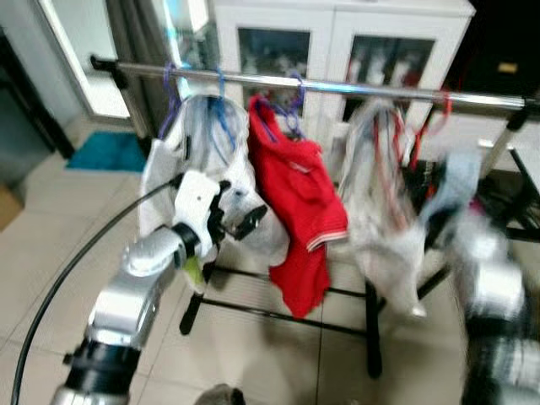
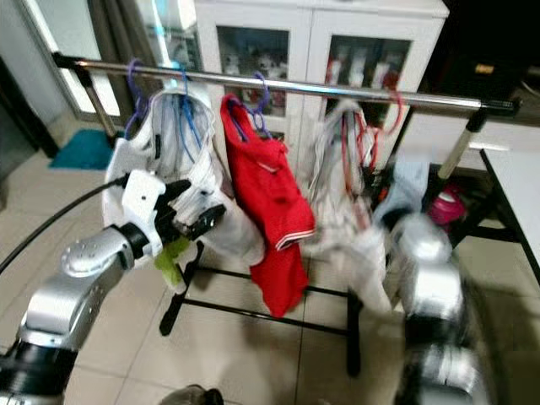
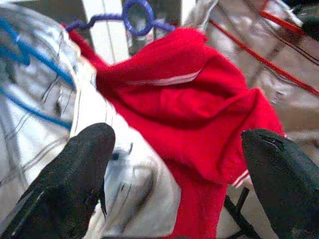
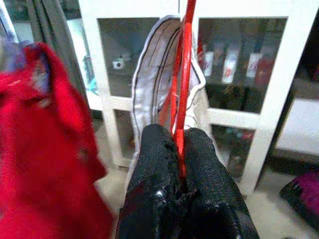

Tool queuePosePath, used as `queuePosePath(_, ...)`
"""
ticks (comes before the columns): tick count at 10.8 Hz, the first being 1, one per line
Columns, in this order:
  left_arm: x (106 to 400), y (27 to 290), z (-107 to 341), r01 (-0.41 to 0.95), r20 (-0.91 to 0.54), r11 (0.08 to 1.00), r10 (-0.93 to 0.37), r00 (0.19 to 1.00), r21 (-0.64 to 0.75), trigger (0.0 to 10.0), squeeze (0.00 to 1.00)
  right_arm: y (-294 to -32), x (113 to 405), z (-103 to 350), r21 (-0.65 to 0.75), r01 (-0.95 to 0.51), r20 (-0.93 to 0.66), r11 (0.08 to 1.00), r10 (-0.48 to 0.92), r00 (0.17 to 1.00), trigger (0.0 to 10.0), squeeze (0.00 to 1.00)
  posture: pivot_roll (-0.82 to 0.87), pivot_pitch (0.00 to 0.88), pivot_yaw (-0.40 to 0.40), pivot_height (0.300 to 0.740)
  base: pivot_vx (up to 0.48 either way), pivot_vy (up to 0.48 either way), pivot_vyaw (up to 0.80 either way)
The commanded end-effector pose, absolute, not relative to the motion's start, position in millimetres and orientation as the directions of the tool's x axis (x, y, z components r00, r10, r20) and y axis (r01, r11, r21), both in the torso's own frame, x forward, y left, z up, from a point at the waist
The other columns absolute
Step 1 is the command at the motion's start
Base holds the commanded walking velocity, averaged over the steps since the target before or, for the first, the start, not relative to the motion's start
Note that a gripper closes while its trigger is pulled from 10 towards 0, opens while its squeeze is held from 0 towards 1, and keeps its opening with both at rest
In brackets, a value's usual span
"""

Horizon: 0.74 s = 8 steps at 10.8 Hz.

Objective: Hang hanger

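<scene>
Two grippers are at work, and the hanger belongs to the right one: in the right wrist view the right gripper (image 4: 180, 149) has its two black fingers pressed together on the thin red hanger (image 4: 183, 74), whose wire runs straight up out of the pinch with a pale grey-white garment (image 4: 154, 74) draped on it. From the head views that garment hangs at about 1 o'clock, right of the red shirt (image 1: 299, 202), with the hanger's red hook (image 1: 439, 108) up at the steel rail (image 1: 354, 87); motion blur keeps me from telling whether the hook is already over the rail or just beside it. The hanger's long axis stands near upright, so the rail lies at 12 o'clock from the pinch, and I judge the coming move turns on lifting along that line and dropping the hook over the bar. The right arm is plainly the nearer. At about 9 o'clock, the left gripper (image 1: 239, 221) is spread wide and holds nothing, facing the white shirt (image 1: 198, 143) and the red one beside it.
</scene>
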State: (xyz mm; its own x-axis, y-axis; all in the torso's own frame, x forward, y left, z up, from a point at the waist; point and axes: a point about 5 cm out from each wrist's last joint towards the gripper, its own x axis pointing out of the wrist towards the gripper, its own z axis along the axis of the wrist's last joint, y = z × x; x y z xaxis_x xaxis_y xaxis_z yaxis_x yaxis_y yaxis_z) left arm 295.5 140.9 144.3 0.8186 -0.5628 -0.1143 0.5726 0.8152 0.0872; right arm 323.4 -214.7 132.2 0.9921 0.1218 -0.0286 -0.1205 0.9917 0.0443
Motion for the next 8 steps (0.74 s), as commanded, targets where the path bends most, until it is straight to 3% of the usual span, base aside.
queuePosePath(1,294.2,141.9,146.5,0.55,-0.094,0.829,-0.542,0.835,0.098,10.0,0.0,-209.8,315.1,152.4,0.037,-0.1,0.073,0.994,0.097,0.993,0.0,0.0,-0.11,0.0,0.048,0.74,0.0,0.0,0.0)
queuePosePath(4,284.9,144.6,134.9,0.488,-0.076,0.869,-0.483,0.872,0.077,10.0,0.0,-186.4,262.3,120.9,0.059,0.049,-0.021,0.997,-0.047,0.999,0.0,0.0,-0.12,0.0,0.005,0.74,0.0,0.0,0.0)
queuePosePath(5,282.9,144.3,134.0,0.485,-0.073,0.871,-0.481,0.874,0.077,10.0,0.0,-184.5,257.6,120.3,0.058,0.086,-0.026,0.995,-0.085,0.996,0.0,0.0,-0.12,0.0,-0.002,0.74,0.0,0.0,0.0)
queuePosePath(8,276.4,145.1,133.7,0.468,-0.053,0.881,-0.465,0.884,0.069,10.0,0.0,-167.2,261.9,132.1,0.021,0.028,-0.024,0.999,-0.027,0.999,0.0,0.0,-0.1,0.018,-0.026,0.74,0.0,0.0,0.0)
